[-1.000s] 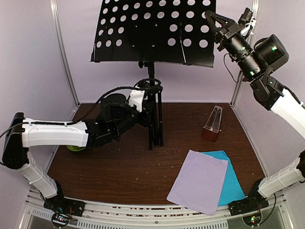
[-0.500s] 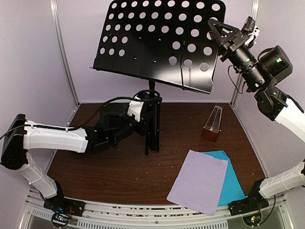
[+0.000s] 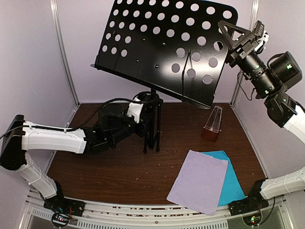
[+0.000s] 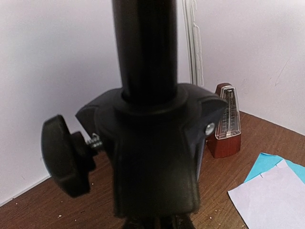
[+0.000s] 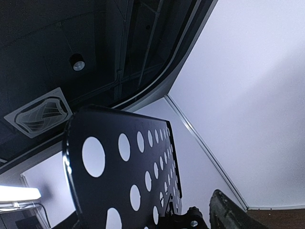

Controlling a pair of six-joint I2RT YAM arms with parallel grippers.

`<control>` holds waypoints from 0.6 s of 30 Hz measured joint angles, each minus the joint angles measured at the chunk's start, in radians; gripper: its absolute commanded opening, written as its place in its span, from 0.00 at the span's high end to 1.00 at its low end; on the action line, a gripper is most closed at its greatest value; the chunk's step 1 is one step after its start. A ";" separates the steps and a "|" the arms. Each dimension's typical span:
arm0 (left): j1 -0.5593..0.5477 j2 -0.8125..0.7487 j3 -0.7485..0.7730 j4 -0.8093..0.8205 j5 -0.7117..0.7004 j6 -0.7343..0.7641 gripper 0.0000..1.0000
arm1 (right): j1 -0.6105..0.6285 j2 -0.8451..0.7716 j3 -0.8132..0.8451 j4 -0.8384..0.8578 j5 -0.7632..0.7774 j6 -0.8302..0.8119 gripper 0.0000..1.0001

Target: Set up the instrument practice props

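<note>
Looking down from above, I see my left gripper (image 3: 144, 101) clamped, as far as I can judge, around the hub of the music stand (image 3: 152, 125) at the back of the table (image 3: 119, 167), its perforated desk (image 3: 162, 47) tilted. My right gripper (image 3: 240, 29) hangs with jaws spread just beside the desk's right edge. The metronome (image 3: 213, 125) stands right of the stand, and the lilac sheet (image 3: 198, 181) overlaps the cyan sheet (image 3: 234, 183).

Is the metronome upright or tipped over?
Upright: the metronome stands on its wide base on the table, narrow top pointing up.
</note>
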 measured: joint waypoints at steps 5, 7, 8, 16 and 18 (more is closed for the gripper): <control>0.005 0.000 0.000 -0.002 0.011 -0.008 1.00 | -0.010 -0.037 -0.011 -0.063 0.000 -0.033 0.07; 0.010 0.000 0.000 -0.002 0.020 -0.014 1.00 | -0.014 -0.060 -0.013 -0.090 0.000 -0.051 0.04; 0.012 0.000 0.000 -0.002 0.026 -0.017 1.00 | -0.016 -0.074 -0.014 -0.105 0.000 -0.061 0.02; 0.045 -0.002 0.000 -0.008 0.069 -0.047 1.00 | -0.058 -0.243 -0.109 -0.235 -0.011 -0.140 0.00; 0.051 -0.004 0.000 -0.011 0.079 -0.049 1.00 | -0.069 -0.309 -0.172 -0.278 -0.008 -0.165 0.00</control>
